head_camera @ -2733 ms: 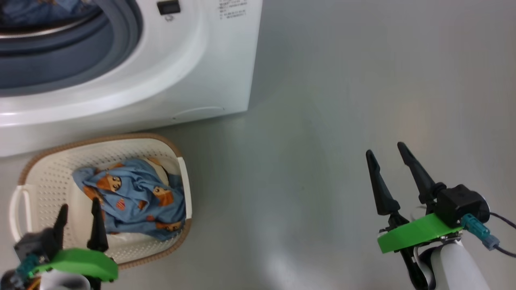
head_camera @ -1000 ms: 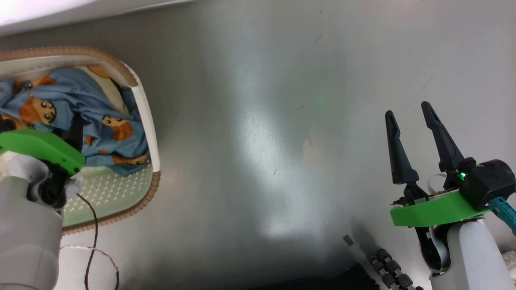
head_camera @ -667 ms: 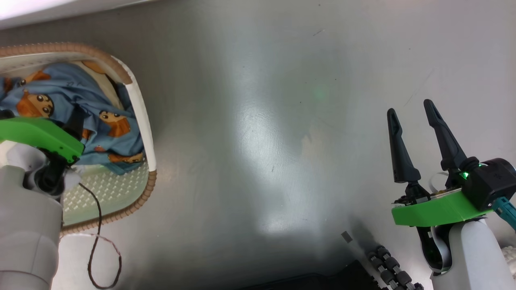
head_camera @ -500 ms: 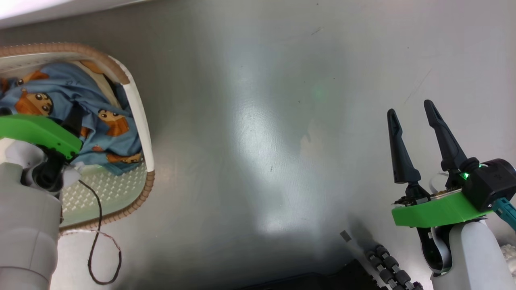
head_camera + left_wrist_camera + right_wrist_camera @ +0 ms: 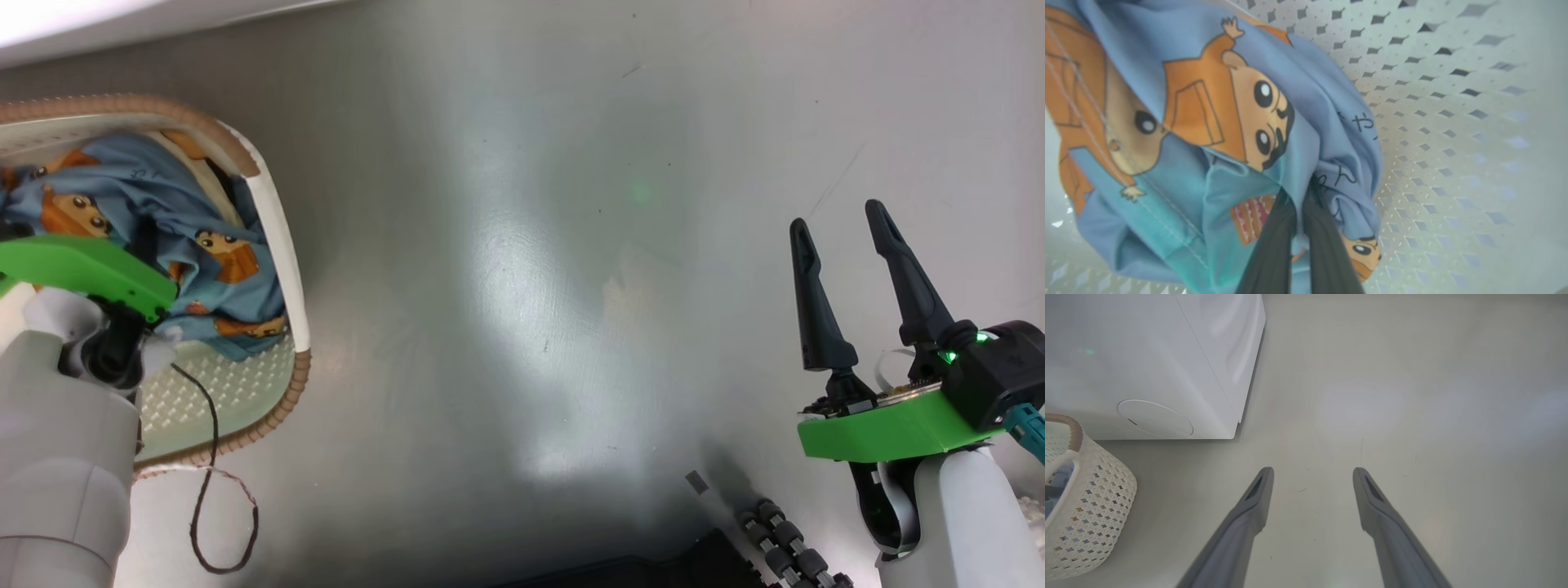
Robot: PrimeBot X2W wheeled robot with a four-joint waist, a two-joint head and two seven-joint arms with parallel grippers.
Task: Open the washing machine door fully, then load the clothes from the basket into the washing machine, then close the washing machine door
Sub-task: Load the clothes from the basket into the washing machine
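Note:
The clothes (image 5: 163, 220), light blue with orange-brown cartoon figures, lie bunched in the cream basket (image 5: 279, 237) at the left. My left gripper (image 5: 1300, 192) reaches down into the basket and is shut on a fold of the clothes (image 5: 1208, 122), with blue cloth pinched between its dark fingers (image 5: 1274, 245). In the head view its green mount (image 5: 82, 273) covers most of the fingers. My right gripper (image 5: 841, 224) stands open over bare floor at the right, holding nothing. The washing machine (image 5: 1167, 355) stands behind the basket (image 5: 1094, 498). The washing machine door is out of view.
A thin dark cable (image 5: 212, 506) hangs in a loop from my left arm in front of the basket. A black base with small rollers (image 5: 784, 547) sits at the bottom edge. The machine's round filter cap (image 5: 1155, 418) faces the basket. Open floor lies between the two arms.
My left gripper has closed on the blue cloth inside the basket, and the fabric has bunched slightly around it. The right gripper has stayed open and almost still.

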